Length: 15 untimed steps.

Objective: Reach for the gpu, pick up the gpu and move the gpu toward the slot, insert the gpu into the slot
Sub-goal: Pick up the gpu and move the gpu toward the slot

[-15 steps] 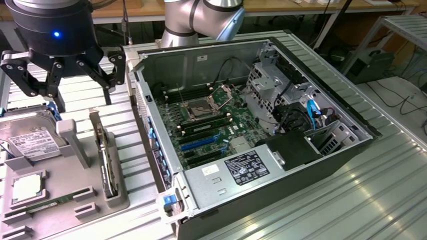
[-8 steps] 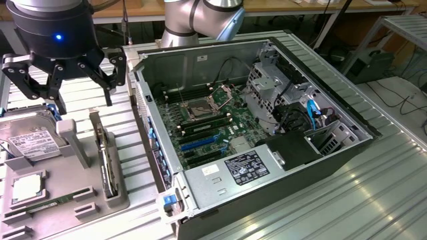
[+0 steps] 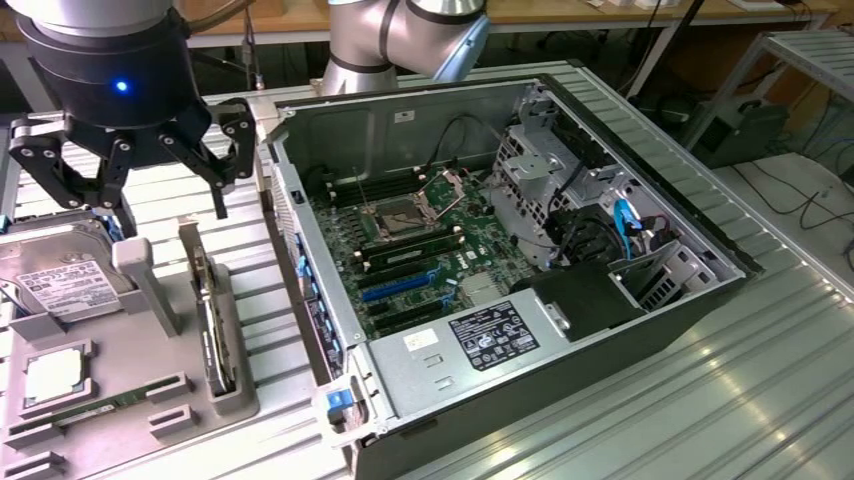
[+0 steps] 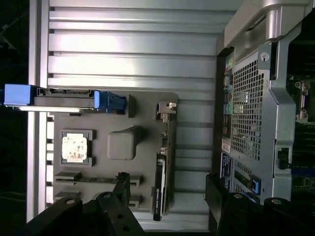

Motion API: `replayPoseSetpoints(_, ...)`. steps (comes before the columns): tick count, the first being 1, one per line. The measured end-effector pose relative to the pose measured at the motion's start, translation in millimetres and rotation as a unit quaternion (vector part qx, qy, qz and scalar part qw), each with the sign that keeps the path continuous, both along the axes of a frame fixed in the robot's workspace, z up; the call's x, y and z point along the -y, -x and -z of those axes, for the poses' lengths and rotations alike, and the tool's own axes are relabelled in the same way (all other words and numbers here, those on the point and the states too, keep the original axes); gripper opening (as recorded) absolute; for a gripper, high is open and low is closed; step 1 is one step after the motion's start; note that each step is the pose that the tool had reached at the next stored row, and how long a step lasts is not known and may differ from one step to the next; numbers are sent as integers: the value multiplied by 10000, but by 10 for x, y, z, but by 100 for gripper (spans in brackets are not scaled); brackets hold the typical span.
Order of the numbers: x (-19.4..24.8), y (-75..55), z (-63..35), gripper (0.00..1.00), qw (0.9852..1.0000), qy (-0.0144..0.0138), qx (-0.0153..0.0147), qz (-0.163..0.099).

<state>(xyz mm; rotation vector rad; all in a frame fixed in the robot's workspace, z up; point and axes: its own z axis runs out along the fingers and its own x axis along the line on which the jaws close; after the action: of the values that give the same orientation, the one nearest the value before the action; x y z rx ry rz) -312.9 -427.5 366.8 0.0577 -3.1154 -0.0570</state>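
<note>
1. Spread wide apart with nothing between the fingers: end effector at the upper left of the exterior frame, black fingers pointing down, a blue light lit on the dark body above.
2. Below it and clear of it, untouched: gpu, a thin dark card standing on its long edge in a groove of the grey holder, at the left-centre of the exterior frame.
3. From the wrist view, the same gpu lined up in the gap between the two fingers, with its silver bracket at the end farther from them.
4. Elsewhere on the holder, toward the exterior view's left of the gpu and apart from it:
   - hard drive with a white label, at the left edge of the frame
   - square processor chip in its own recess, lower left
   - green memory stick lying in a narrow slit, near the lower left corner
5. Just beside the holder on the exterior view's right: open computer case, side panel off, filling the middle of the frame, motherboard exposed inside.
6. On that motherboard, centre of the frame: blue slot, nothing seated in it, well apart from the gpu.
7. Under everything: ribbed metal surface, bare at the lower right.
8. Behind the case, top centre of the exterior frame: grey joint of the arm.
</note>
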Motion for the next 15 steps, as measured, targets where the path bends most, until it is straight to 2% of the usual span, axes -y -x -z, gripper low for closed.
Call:
replayPoseSetpoints(2,19,0,7,72,10000,0,1,-10)
replayPoseSetpoints(7,113,0,29,72,10000,-8,1,-28)
replayPoseSetpoints(12,125,0,74,72,10000,-8,8,-50)
replayPoseSetpoints(15,128,0,102,72,10000,-7,29,-65)
